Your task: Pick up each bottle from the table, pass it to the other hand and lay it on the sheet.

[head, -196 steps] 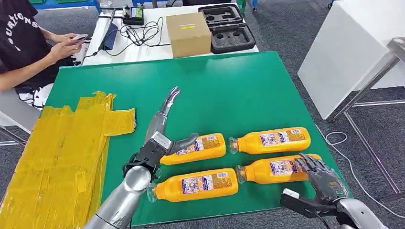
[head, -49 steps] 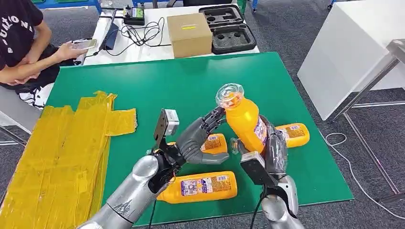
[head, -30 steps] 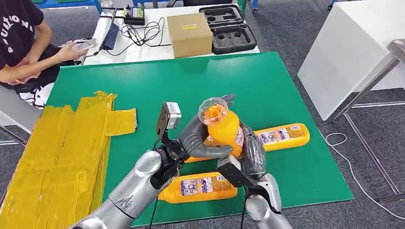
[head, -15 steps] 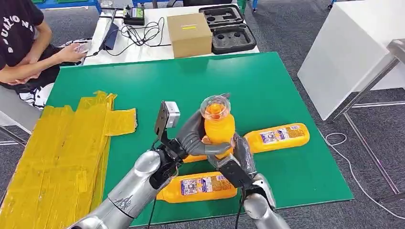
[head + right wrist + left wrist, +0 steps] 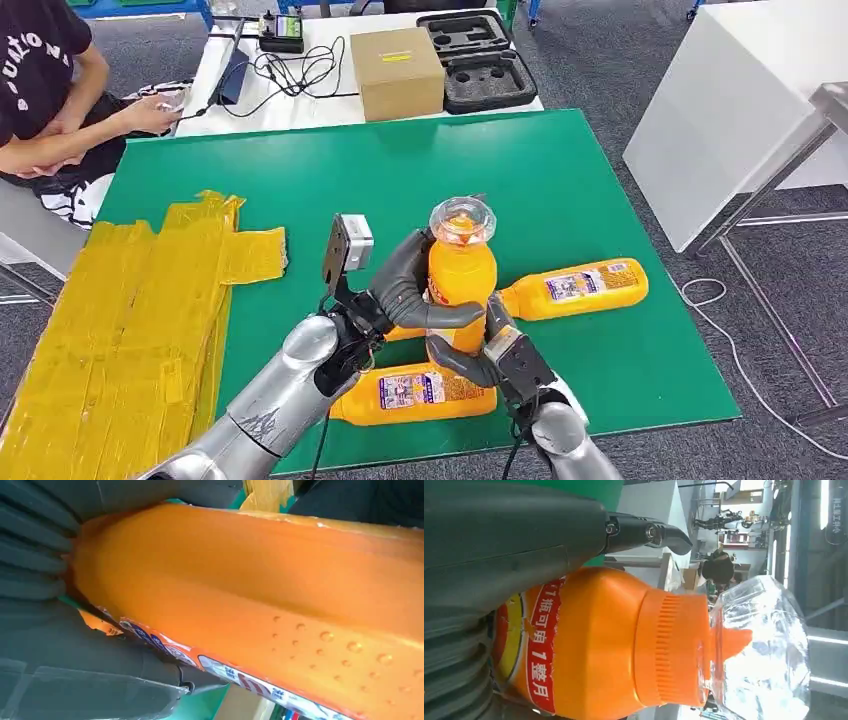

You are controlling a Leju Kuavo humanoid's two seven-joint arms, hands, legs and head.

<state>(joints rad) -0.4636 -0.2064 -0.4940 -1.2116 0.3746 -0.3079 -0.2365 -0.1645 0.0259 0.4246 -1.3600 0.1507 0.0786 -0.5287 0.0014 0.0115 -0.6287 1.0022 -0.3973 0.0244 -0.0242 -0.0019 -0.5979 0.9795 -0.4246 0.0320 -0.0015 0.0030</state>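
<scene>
- Green counter (image 5: pixel 420 170) is carrying a crinkled yellow sheet (image 5: pixel 130 310) out toward nine o'clock and three glossy orange bottles lying flat near its six o'clock edge.
- Held bottle (image 5: pixel 461 275) is standing upright above them, long axis vertical, clear domed cap (image 5: pixel 462 218) pointing up.
- Left hand (image 5: pixel 405 290) is wrapping grey fingers (image 5: pixel 440 314) around its smooth orange body from nine o'clock.
- Right hand (image 5: pixel 490 355) is gripping its base from six o'clock, fingers curling around it.
- Lying bottles (image 5: pixel 575 287) (image 5: pixel 415 390) are pointing caps toward nine o'clock; the third is mostly hidden.
- Cardboard box (image 5: pixel 395 70) is sitting at twelve o'clock.
</scene>
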